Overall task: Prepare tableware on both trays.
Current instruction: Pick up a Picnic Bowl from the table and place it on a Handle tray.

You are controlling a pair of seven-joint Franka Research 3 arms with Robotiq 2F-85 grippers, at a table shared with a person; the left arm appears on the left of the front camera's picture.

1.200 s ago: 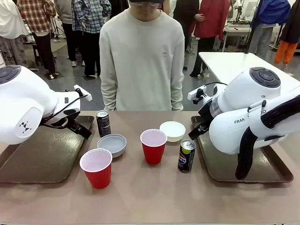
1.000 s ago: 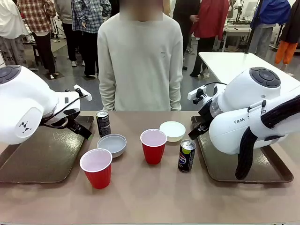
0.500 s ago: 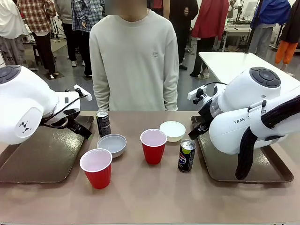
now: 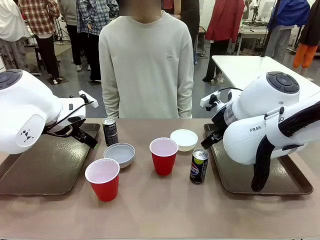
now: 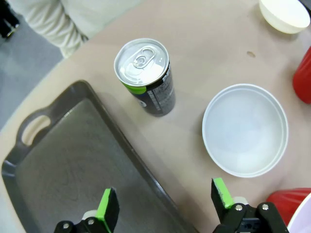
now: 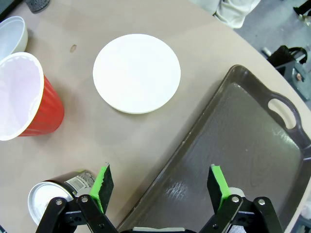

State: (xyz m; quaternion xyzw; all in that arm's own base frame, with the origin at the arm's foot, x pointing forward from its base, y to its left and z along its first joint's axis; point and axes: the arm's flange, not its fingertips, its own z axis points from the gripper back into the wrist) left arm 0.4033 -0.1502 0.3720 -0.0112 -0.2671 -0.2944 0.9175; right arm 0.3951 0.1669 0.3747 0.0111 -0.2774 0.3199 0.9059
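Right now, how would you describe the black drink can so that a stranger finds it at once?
Start at the large dark brown plastic tray on the robot's left. Beside its far inner corner stands the black metal drink can. Like the other black drink can, it shows green under its rim.
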